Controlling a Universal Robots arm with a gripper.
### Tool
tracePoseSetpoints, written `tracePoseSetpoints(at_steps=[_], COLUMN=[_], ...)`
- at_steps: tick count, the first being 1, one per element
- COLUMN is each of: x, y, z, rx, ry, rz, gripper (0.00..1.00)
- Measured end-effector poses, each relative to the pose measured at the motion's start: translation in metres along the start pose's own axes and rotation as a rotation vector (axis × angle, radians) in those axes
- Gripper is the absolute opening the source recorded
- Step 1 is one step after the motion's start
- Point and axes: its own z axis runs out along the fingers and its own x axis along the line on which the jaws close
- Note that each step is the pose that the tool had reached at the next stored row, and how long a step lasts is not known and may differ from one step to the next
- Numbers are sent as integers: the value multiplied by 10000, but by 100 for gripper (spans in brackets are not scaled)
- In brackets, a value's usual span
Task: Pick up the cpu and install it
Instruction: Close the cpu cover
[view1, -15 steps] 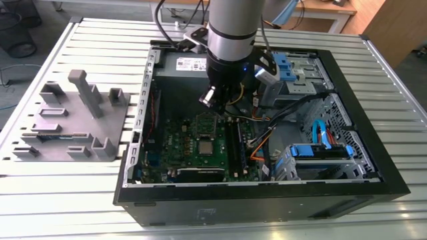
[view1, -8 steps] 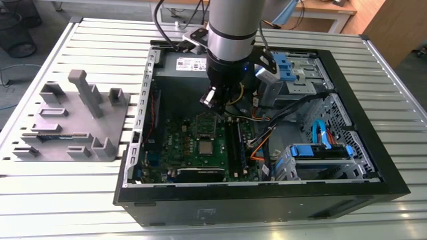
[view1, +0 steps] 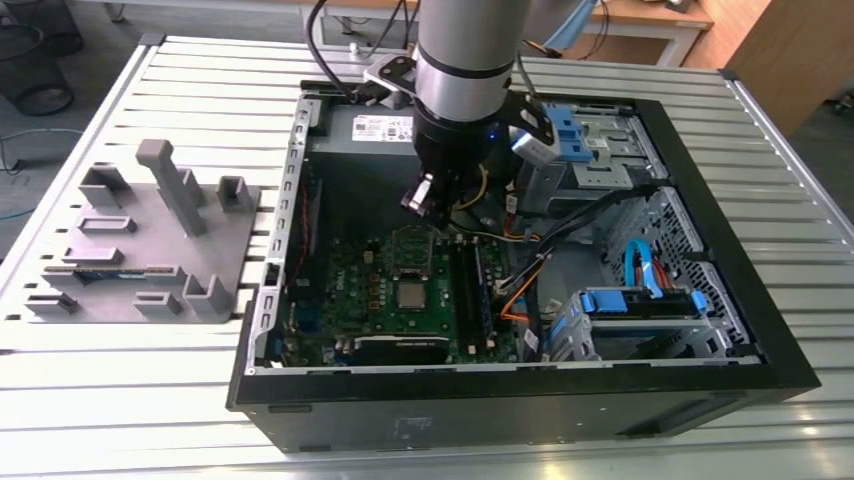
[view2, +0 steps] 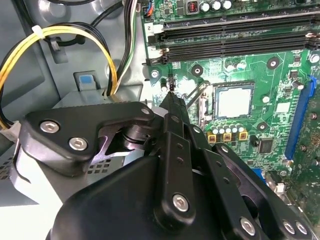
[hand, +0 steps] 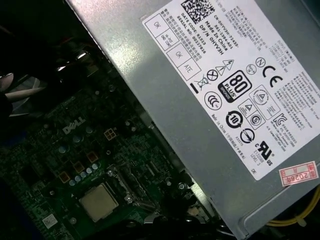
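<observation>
The cpu (view1: 412, 294) already lay in its socket on the green board (view1: 350, 300). The hand (view2: 171, 95) hovered above, fingers pressed together, holding nothing. Good practice meant confirming the chip sat flat and square.

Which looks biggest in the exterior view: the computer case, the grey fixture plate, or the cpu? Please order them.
1. computer case
2. grey fixture plate
3. cpu, lying on the green motherboard
</observation>
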Motion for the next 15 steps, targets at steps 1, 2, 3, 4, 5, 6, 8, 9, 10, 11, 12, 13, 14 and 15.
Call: tracePoseSetpoints(at_steps=[1, 2, 3, 4, 5, 6, 8, 9, 10, 11, 12, 13, 14, 15], x=[1, 2, 4, 5, 6, 6, 8, 10, 11, 13, 16, 19, 22, 26], y=[-1, -2, -2, -3, -4, -5, -6, -7, -9, -10, -12, -14, -17, -19], z=[-2, -3, -6, -8, -11, -14, -21, -23, -24, -24, -24, -24, -24, -25], rx=[-1, -3, -4, -5, -7, -9, -13, -14, -15, -16, -17, -18, -19, -20], ry=[-1, -1, -2, -3, -4, -5, -5, -5, -4, -5, -5, -4, -4, -3], rz=[-31, -61, -91, -121, -153, -183, -239, -271, -299, -325, -356, -383, -410, -439], gripper=[11, 11, 11, 11, 11, 11, 11, 11, 11, 11, 11, 11, 11, 11])
